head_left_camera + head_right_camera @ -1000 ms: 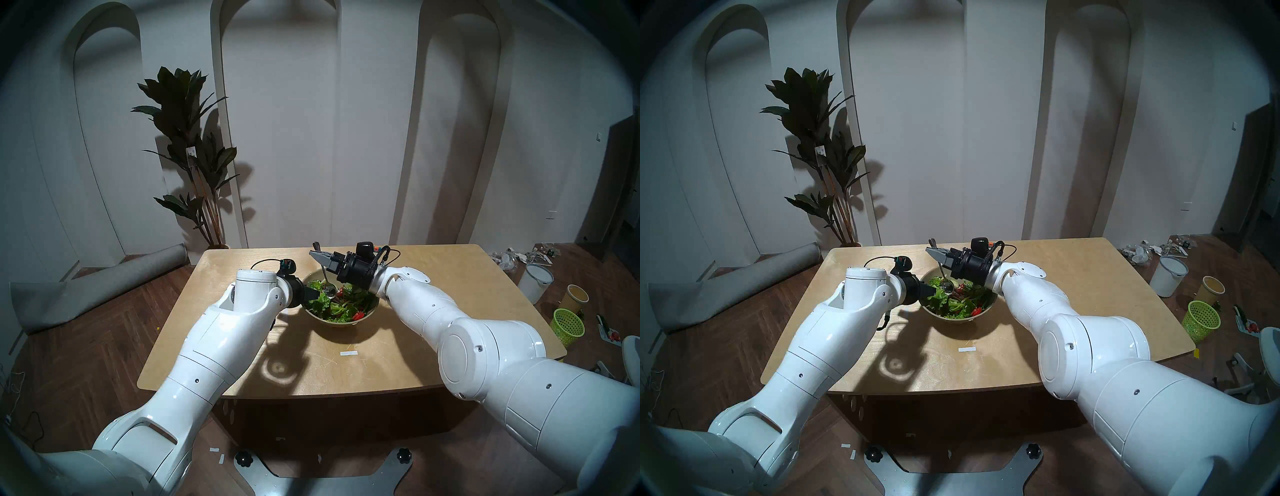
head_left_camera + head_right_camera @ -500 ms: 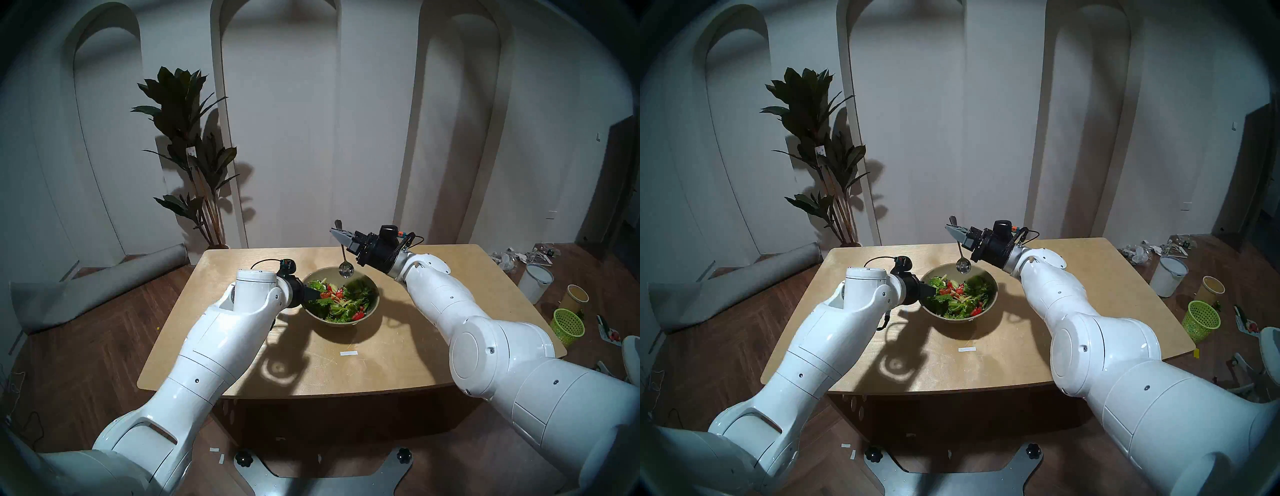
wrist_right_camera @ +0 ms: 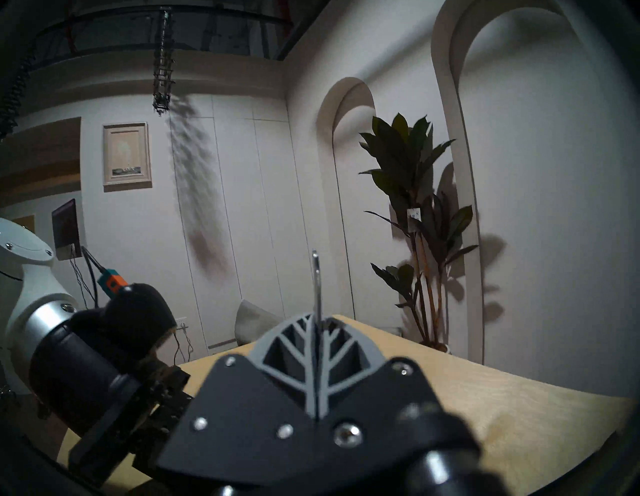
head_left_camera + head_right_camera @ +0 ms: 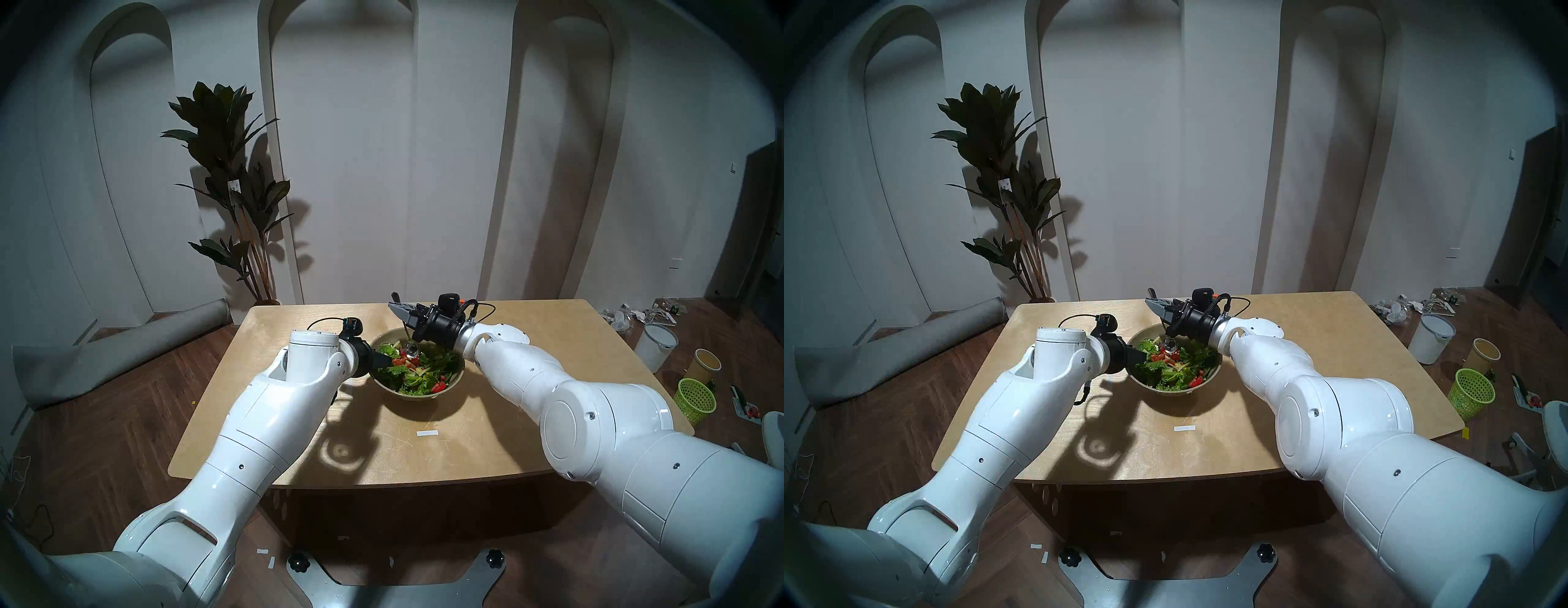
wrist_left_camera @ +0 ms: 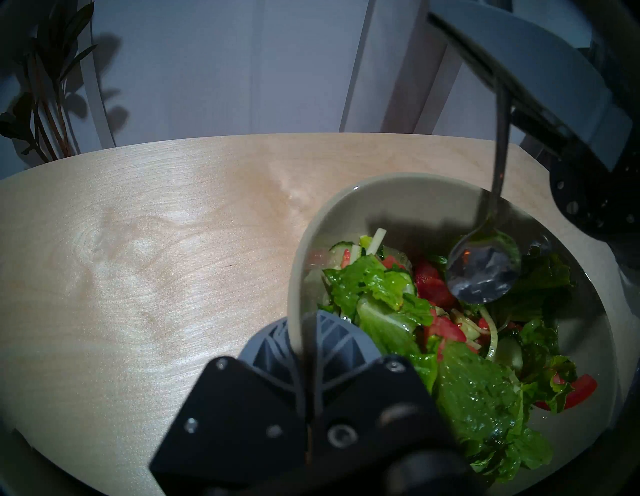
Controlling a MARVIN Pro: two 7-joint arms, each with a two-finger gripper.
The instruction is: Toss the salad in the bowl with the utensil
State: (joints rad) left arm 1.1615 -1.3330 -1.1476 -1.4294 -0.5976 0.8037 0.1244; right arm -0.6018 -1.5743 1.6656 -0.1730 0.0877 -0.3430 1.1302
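Observation:
The olive-beige bowl stands mid-table, filled with the salad of lettuce, tomato and cucumber. My left gripper is shut on the bowl's left rim. My right gripper is shut on the handle of the silver spoon above the bowl's far side. The spoon hangs head down, its head just over or touching the salad. In the right wrist view only the handle's tip shows.
The wooden table carries a small white label in front of the bowl. A potted plant stands behind the table's far left. On the floor at right are a white bucket, a paper cup and a lime-green mesh basket.
My right gripper lifted the spoon out of the salad up and to the right, then brought it back down over the bowl's far side. The left gripper and bowl stayed put.

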